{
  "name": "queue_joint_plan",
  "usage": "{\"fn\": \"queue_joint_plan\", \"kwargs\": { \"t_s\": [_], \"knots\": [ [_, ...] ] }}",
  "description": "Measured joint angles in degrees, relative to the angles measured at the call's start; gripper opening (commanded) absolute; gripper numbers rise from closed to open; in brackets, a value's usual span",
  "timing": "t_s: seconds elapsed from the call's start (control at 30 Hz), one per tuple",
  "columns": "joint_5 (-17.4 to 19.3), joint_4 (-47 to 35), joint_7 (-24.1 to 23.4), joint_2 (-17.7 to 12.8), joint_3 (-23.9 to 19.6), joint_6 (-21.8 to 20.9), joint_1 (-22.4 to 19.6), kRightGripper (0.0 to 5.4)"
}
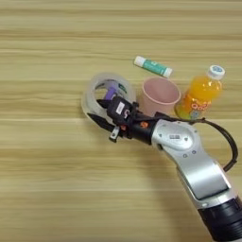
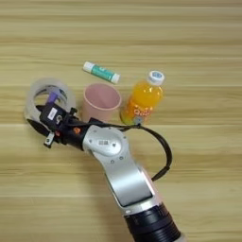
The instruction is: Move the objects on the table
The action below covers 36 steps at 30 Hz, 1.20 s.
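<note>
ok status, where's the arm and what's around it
Right gripper at the tape roll, grip unclear. Pink cup and orange bottle upright beside the forearm. Green-and-white tube lying behind the cup.

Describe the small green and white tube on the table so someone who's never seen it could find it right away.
On the wooden table, find the pink cup standing between the clear tape roll and the orange drink bottle. Just beyond the cup, farther from the robot, lies the green and white tube. It is the only thing lying flat, and the slimmest.
</note>
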Motion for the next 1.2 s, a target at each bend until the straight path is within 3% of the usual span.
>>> {"fn": "queue_joint_plan", "kwargs": {
  "t_s": [0.6,0.83,1.07,1.2],
  "knots": [
    [0.46,-1.46,-0.23,0.29,-2.31,1.01,-2.56,1.54],
    [2.26,-7.40,-0.25,-1.21,-6.88,4.04,-6.49,1.54],
    [3.74,-12.17,-0.19,-3.39,-10.94,6.85,-6.73,1.53],
    [5.35,-15.41,-0.04,-5.54,-15.42,8.91,-6.31,1.53]
  ]
}}
